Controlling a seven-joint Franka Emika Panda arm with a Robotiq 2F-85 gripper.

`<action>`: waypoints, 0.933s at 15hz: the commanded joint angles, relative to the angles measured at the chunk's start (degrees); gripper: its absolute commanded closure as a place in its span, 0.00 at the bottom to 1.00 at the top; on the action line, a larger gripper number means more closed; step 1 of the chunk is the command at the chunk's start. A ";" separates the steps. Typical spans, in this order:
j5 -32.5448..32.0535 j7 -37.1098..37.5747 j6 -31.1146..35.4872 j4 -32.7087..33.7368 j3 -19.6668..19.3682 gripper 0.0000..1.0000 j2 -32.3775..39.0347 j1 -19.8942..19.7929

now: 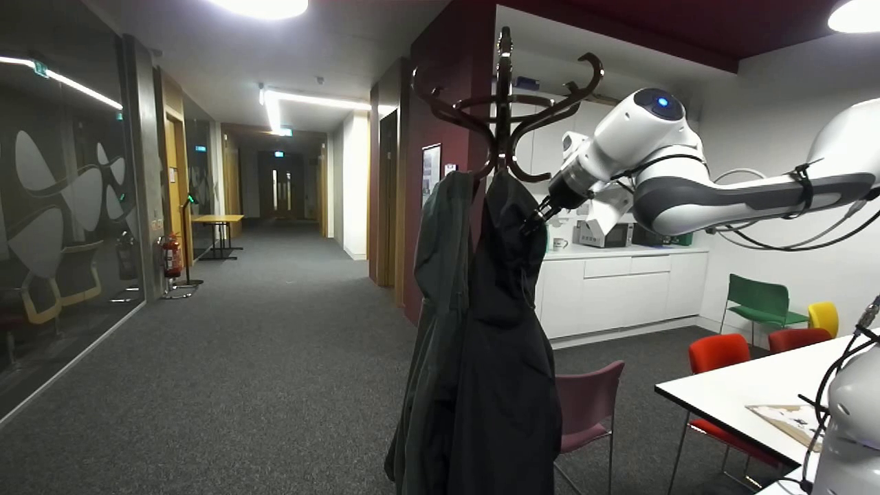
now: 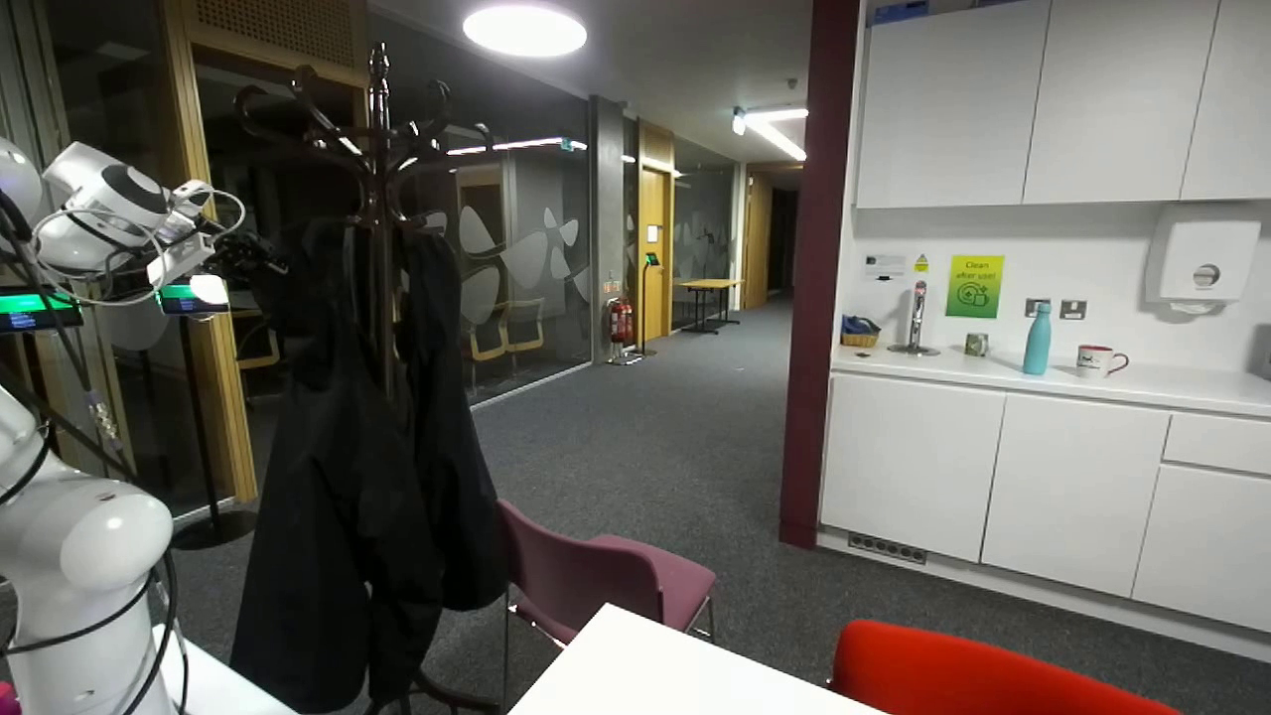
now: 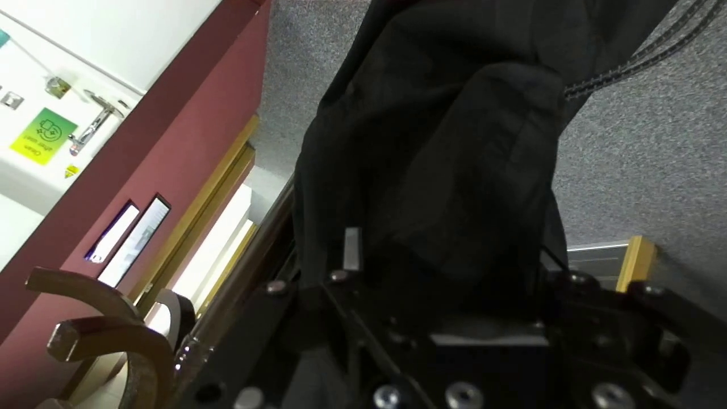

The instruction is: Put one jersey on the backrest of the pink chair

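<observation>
White Panda arm (image 1: 667,172) extended toward a glossy dark-brown coat stand (image 1: 505,103), with gripper (image 1: 535,218) at the upper part of a long black coat (image 1: 512,385). Suspended full-length from the same stand, beside the black garment: a greyer dark coat (image 1: 438,316). In the wrist view, black cloth between fingers (image 3: 352,250) set well apart; too dark to judge any pressure on the fabric. Also in the wrist view, a doubled dark cord (image 3: 647,65) at the cloth's edge, against grey carpet (image 3: 653,165). Near the hanging coats in both exterior views: a mauve-pink chair (image 1: 590,405). Close to that chair in an exterior view, the corner of a white table (image 2: 665,675), and, farther along, a red chair (image 2: 953,665).
</observation>
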 commanded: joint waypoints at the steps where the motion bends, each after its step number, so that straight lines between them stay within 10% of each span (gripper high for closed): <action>1: -0.77 0.69 1.08 -1.15 0.24 0.64 -1.77 -0.83; 6: -0.33 0.34 0.51 -0.93 0.12 1.00 -3.29 -0.48; 14: 1.40 -0.28 0.38 -1.57 0.13 1.00 -7.75 0.36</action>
